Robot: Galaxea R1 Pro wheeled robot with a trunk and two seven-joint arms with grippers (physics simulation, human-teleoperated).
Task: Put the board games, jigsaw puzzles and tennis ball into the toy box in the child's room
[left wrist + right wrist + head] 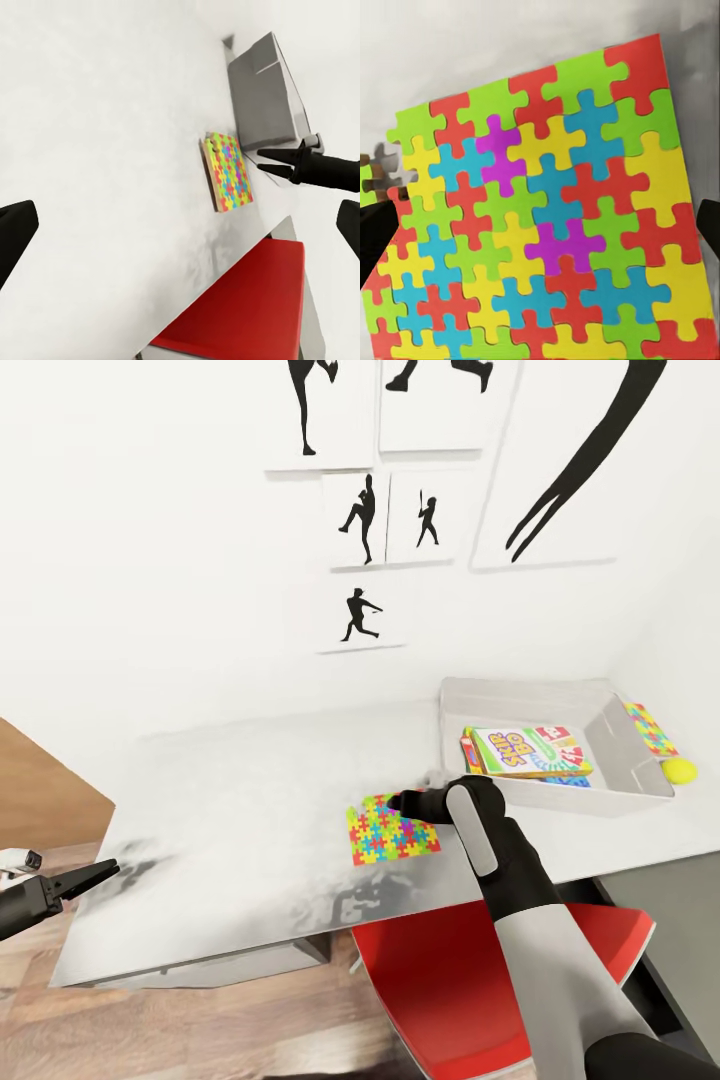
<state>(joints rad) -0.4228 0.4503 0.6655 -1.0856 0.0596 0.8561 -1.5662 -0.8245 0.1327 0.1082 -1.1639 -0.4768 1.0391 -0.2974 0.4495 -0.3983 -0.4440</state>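
Near, lower left of head view: left end effector (105, 872) parked off the desk corner, well apart from everything; fingers look pressed together in that view. Its own wrist view shows two dark finger tips at opposite frame edges, so I can't settle its state. Looks idle, out of the working arm's way.

Lower centre: red chair (450, 980) tucked under the desk (230, 820) edge, directly below the right arm.

Mid-frame: right end effector (402, 801) sits at the far edge of the jigsaw puzzle (392, 830), which lies flat on the desk near the front edge, just beside the toy box. In the right wrist view the puzzle (540, 217) spans nearly everything, one finger at each side edge: spread, nothing pinched. Reads as an approach for a pickup. A thin flat slab gives little to grab from above, so I'd expect an edge grip or a slide to the desk edge.

Right of centre: toy box (625, 765), grey, open top. Board games (530, 752) are already stacked flat inside. Top cover reads "SKIP-BO". No other text legible.

Far right: second jigsaw puzzle (652, 728) lies behind the box's outer wall; tennis ball (679, 770) sits beside that wall on the desk. Both outside the box.

Upper frame: black sports silhouette prints (365, 520) on the wall, no writing.
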